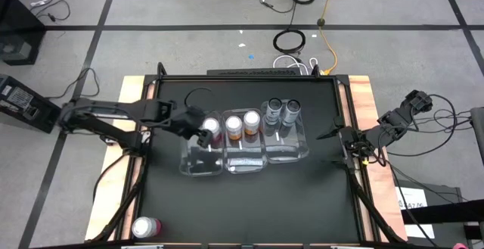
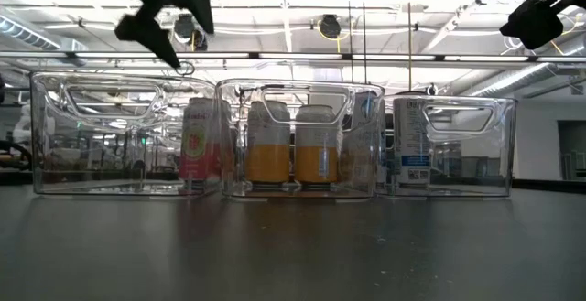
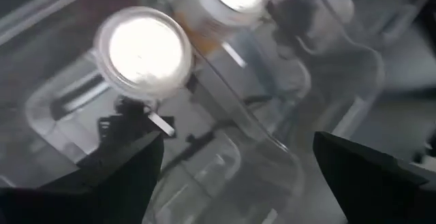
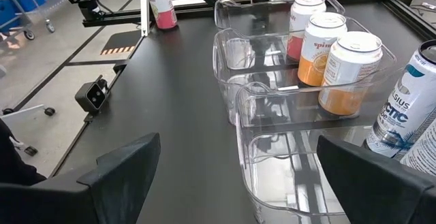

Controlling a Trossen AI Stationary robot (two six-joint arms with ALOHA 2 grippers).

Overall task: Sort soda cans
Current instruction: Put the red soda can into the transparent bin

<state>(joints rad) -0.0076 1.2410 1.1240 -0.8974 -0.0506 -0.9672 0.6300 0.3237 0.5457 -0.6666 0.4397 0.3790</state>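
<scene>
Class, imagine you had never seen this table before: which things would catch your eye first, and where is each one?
Three clear bins sit side by side mid-table: one pink can in the left bin, two orange cans in the middle, two grey cans in the right. The left claw hangs open over the pink can. A second pink can stands alone at the table's near-left corner; the right claw waits open at the right edge.

High looks straight down; low level at tabletop; both share bins.

Dark jointed arms, black wedge-shaped fingers
</scene>
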